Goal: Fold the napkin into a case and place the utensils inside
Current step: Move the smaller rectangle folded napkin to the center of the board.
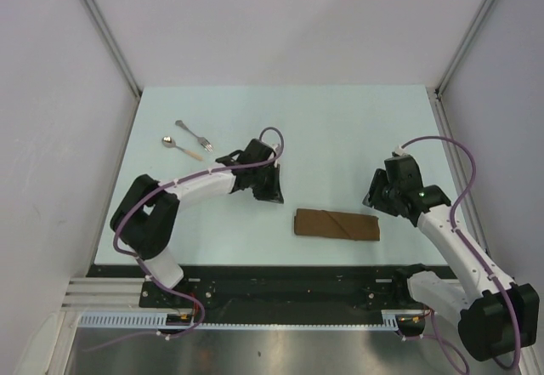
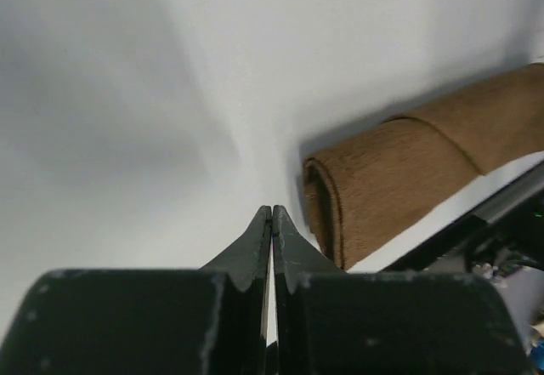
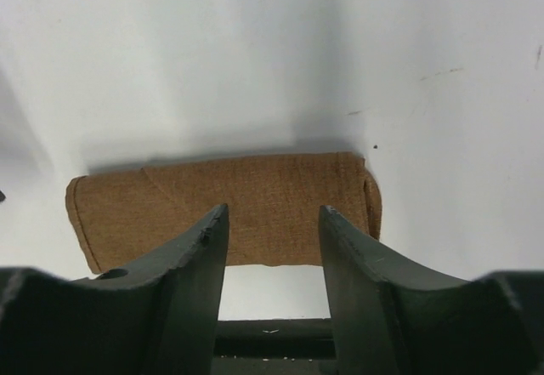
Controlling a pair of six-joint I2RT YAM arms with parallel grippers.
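The brown napkin lies folded into a narrow case [image 1: 337, 224] near the table's front edge; it shows in the left wrist view [image 2: 408, 179] and the right wrist view [image 3: 229, 209]. A silver fork [image 1: 194, 135] and a spoon with a tan handle [image 1: 180, 147] lie side by side at the far left. My left gripper [image 1: 274, 190] is shut and empty, just left of the case's left end. My right gripper [image 1: 374, 198] is open and empty, above the case's right end, not touching it.
The pale table [image 1: 340, 128] is walled by white panels on three sides. A black rail [image 1: 280, 277] runs along the near edge, close below the case.
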